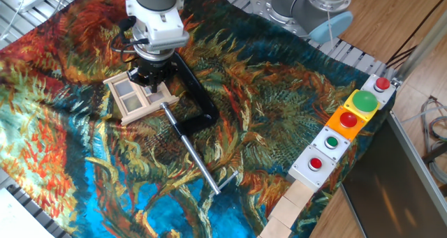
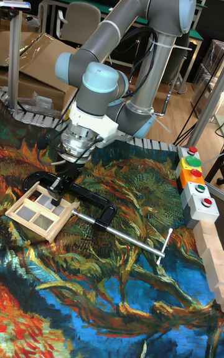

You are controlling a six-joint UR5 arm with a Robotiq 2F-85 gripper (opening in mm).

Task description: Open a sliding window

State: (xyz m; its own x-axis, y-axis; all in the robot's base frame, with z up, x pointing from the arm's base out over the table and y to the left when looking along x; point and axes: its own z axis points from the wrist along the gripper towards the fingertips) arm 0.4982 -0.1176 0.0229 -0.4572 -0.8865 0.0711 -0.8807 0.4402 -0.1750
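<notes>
The sliding window point(image 1: 138, 98) is a small pale wooden frame with four greyish panes, lying flat on the patterned cloth at the left. In the tall view the sliding window point(image 2: 38, 210) lies at the left edge. My gripper point(image 1: 151, 80) points straight down over the window's right end. Its dark fingers stand close together with nothing between them, and the tips rest at the frame's far right part. From the tall view the gripper point(image 2: 58, 190) meets the window's upper right corner. The wrist hides that corner of the frame.
A black C-clamp point(image 1: 196, 98) with a long steel rod point(image 1: 192, 154) lies just right of the window, touching its edge. Button boxes point(image 1: 347, 119) line the table's right edge, with wooden blocks point(image 1: 290, 206) below them. A second arm's base point(image 1: 314, 8) stands at the back.
</notes>
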